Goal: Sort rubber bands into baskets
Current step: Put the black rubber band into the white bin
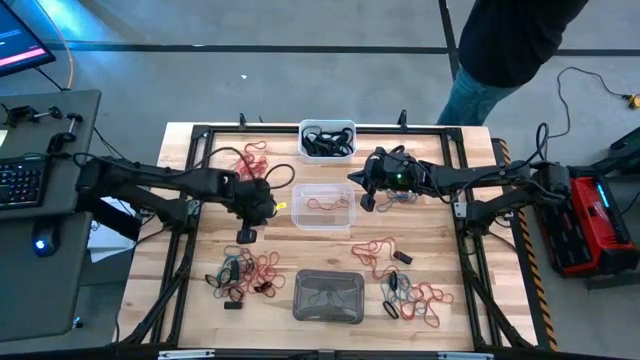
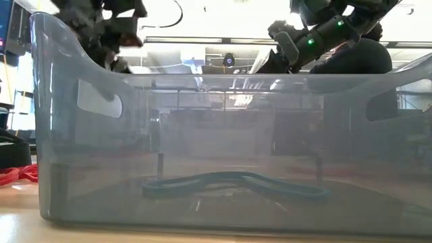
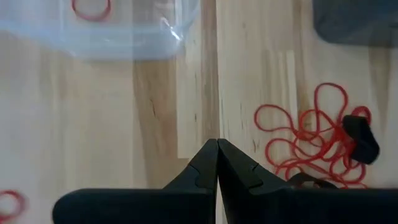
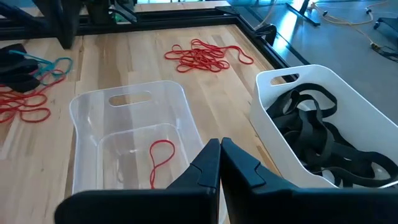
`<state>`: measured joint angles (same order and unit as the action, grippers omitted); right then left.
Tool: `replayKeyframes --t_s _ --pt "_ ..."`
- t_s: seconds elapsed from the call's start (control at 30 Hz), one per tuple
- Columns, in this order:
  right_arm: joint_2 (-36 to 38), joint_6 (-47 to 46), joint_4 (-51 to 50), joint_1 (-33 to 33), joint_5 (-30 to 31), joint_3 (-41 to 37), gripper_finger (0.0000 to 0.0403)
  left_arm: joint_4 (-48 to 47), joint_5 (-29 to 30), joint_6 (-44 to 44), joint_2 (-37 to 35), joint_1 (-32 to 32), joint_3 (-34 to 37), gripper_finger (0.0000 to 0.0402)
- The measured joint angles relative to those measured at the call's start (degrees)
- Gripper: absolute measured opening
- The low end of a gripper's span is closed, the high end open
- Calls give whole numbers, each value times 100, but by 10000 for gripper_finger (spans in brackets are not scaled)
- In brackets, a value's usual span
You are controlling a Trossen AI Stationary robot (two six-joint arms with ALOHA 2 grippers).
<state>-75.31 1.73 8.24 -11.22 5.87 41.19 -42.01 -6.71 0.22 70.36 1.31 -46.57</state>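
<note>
Red rubber bands (image 3: 314, 140) lie just beyond my left gripper (image 3: 217, 163), fingers pressed together, empty; bare wood between it and the clear basket (image 3: 124, 43).

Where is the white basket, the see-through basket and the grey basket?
white basket (image 4: 323, 76): right wrist view, on its rim.
clear basket (image 4: 127, 88): right wrist view, on its rim.
grey basket (image 1: 300, 305): high view, on its wall.

Person (image 1: 505, 45) beyond table (image 1: 180, 260); keyboard (image 1: 20, 182) left; red case (image 1: 590, 220) right.
</note>
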Motion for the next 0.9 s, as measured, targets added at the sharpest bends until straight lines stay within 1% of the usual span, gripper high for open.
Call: replayKeyframes --t_s 0.1,0.23,0.37,0.5,0.67,0.77,0.9 --pt "0 0 14 0 -7 0 0 156 -150 -345 -150 -9 437 0" --pt "0 22 16 0 -11 0 0 20 -230 -640 -412 -258 656 0" --pt "0 -9 15 0 -11 0 0 -132 -503 -834 -519 -740 656 0" --pt "0 -24 14 0 -11 0 0 -144 -939 -892 -470 -1418 656 1" --pt "0 -24 12 0 -11 0 0 -185 -781 -1133 -322 -2135 656 14" --pt "0 -24 12 0 -11 0 0 -183 -656 -1478 -193 -2286 656 31" --pt "0 -23 9 1 -11 0 0 -199 -626 -2116 19 -2302 656 60"
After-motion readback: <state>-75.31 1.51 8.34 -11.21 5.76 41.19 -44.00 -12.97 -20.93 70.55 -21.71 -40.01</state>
